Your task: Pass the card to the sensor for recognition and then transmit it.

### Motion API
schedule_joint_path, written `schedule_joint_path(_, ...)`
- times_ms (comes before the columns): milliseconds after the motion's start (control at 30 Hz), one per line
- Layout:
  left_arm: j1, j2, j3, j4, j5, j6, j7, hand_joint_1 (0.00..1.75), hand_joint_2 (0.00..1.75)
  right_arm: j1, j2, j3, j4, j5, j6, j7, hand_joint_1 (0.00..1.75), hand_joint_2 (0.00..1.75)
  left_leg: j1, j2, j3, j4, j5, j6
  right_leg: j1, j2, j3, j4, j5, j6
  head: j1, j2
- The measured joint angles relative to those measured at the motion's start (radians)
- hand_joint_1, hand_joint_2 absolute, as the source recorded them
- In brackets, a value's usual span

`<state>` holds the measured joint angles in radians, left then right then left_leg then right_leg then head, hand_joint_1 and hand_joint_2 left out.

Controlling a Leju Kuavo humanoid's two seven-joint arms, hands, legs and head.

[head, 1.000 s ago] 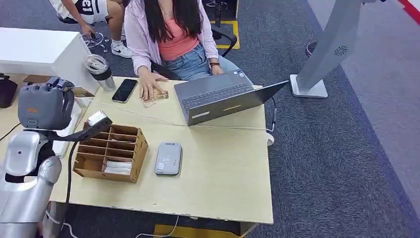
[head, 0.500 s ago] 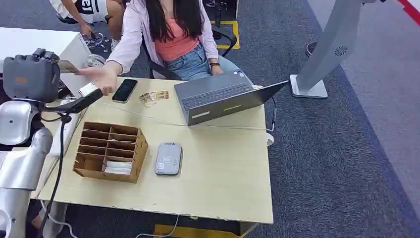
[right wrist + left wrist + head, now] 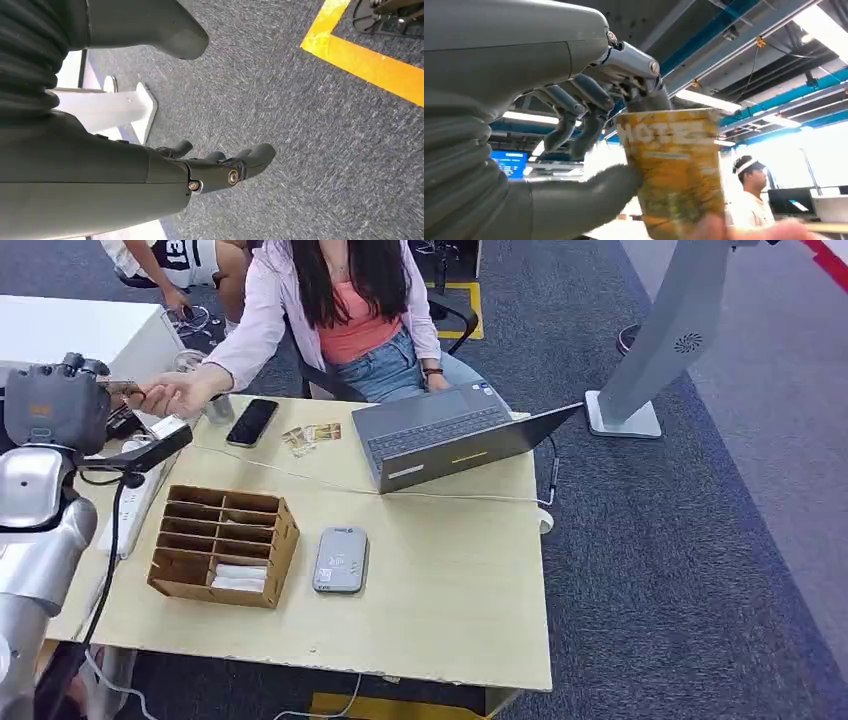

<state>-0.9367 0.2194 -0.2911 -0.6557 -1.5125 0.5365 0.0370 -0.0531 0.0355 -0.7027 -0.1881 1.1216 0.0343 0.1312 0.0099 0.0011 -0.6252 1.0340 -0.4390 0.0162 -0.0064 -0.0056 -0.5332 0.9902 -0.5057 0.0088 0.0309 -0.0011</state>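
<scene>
The left hand is raised at the table's far left corner, pinching a yellow card between thumb and a finger (other fingers half curled). A person's hand touches the card's free end. The right hand hangs over grey carpet, fingers loosely apart, holding nothing.

On the table a cardboard divider box holds white items in a near compartment. The grey sensor lies just beside it. Further back: a phone, loose cards, an open laptop and a white cable crossing. The table's right half lies bare to the edge.
</scene>
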Motion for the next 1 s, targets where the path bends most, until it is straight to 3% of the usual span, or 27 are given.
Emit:
schedule_joint_path(100, 0.019, 0.004, 0.022, 0.005, 0.011, 0.068, -0.019, 0.00, 1.75, 0.000, 0.002, -0.007, 0.000, 0.008, -0.003, 0.000, 0.00, 1.75, 0.000, 0.000, 0.000, 0.000, 0.000, 0.000, 0.000, 0.000, 0.000, 0.000, 0.000, 0.000, 0.000, 0.000)
schedule_joint_path(233, 0.078, 0.008, 0.049, -0.048, 0.068, 0.108, -0.093, 0.00, 1.75, 0.000, 0.002, -0.014, 0.000, 0.011, -0.007, 0.000, 0.00, 1.75, 0.000, 0.000, 0.000, 0.000, 0.000, 0.000, 0.000, 0.000, 0.000, 0.000, 0.000, 0.000, 0.000, 0.000)
schedule_joint_path(300, 0.124, 0.008, 0.059, -0.113, 0.094, 0.111, -0.122, 0.00, 1.75, 0.000, 0.002, -0.021, 0.000, 0.011, -0.011, 0.002, 0.00, 1.75, 0.000, 0.000, 0.000, 0.000, 0.000, 0.000, 0.000, 0.000, 0.000, 0.000, 0.000, 0.000, 0.000, 0.000)
schedule_joint_path(467, 0.186, 0.010, 0.075, -0.209, 0.111, 0.109, -0.128, 0.00, 1.75, 0.000, 0.002, -0.033, 0.000, 0.012, -0.015, 0.002, 0.00, 1.75, 0.000, 0.000, 0.000, 0.000, 0.000, 0.000, 0.000, 0.000, -0.001, 0.000, 0.000, 0.000, 0.000, 0.000)
schedule_joint_path(867, 0.217, 0.010, 0.092, -0.268, 0.120, 0.110, -0.132, 0.00, 1.75, 0.000, 0.002, -0.037, 0.000, 0.012, -0.016, 0.002, 0.00, 1.75, 0.000, 0.000, 0.000, 0.000, 0.000, 0.000, 0.000, 0.000, 0.000, 0.000, 0.000, 0.000, 0.000, 0.000)
schedule_joint_path(933, 0.236, 0.011, 0.094, -0.295, 0.167, 0.116, -0.166, 0.00, 1.75, 0.000, 0.002, -0.038, 0.000, 0.012, -0.020, 0.003, 0.00, 1.75, 0.000, 0.000, 0.000, 0.000, 0.000, 0.000, 0.000, 0.000, 0.000, 0.000, 0.000, 0.000, 0.000, 0.000)
schedule_joint_path(1000, 0.298, 0.016, 0.104, -0.383, 0.265, 0.126, -0.217, 0.00, 1.75, 0.001, 0.002, -0.041, 0.000, 0.010, -0.028, 0.012, 0.00, 1.75, -0.001, 0.002, 0.000, 0.000, -0.001, 0.000, 0.000, 0.003, 0.001, 0.000, 0.000, 0.000, 0.000, 0.000)
